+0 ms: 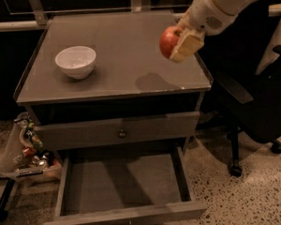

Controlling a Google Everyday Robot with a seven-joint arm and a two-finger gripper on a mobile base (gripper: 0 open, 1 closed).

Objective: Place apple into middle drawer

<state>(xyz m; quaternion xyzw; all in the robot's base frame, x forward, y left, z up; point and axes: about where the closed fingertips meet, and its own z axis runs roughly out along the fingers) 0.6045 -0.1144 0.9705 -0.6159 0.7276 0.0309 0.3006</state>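
White glazed ceramic, the small round bowl (76,61) sits on the left of the flat, matte grey cabinet top (122,86), well apart from my work and, I judge, out of any path I need. Below the top, the plain grey drawer front with a small round metal knob (122,133) is shut flush. Under it the wide, shallow grey wooden middle drawer (126,184) is pulled out, its low side walls and bare flat floor open from above, so something could be lowered straight in. Further right, the small round red-orange apple (167,40), smooth-skinned and slightly glossy, is pinched in my cream-coloured two-finger gripper (178,44). One blocky flat finger (188,45) presses its right flank. I hold it in the air above the right edge of the top, nowhere near the drawer yet. That height, I judge, lets it clear the edge before going down. Farthest right, a black padded office chair on castors (260,109) stands near the cabinet on the speckled floor.
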